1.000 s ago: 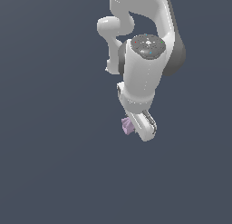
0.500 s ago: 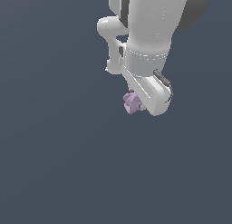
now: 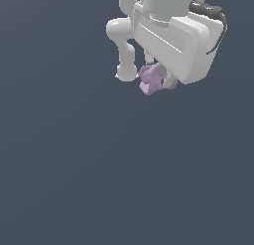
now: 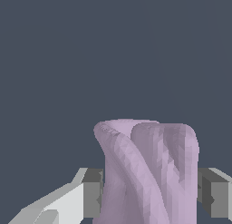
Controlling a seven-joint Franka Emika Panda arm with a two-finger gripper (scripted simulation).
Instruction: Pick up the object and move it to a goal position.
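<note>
1. Since half a second ago, arm and load have climbed toward the exterior view's upper right; lilac object (image 3: 152, 79) has gone up with it.
2. Gripper (image 4: 149, 193) clamped on the object; grey pads (image 4: 92, 193) press both flanks, object standing between them.
3. Object protrudes just below the white hand body, clear of any surface.
4. Judgement: firm side grip suits carrying; goal position not visible.

object: the object (image 3: 152, 79), a small lilac piece, also seen close up in the wrist view (image 4: 149, 173)
surface: matte, faceted, lumpy
shape: blocky, with notched, twisted sides and a rounded top edge
state: clamped between two grey finger pads
position: near the top of the exterior view, against plain dark grey
</note>
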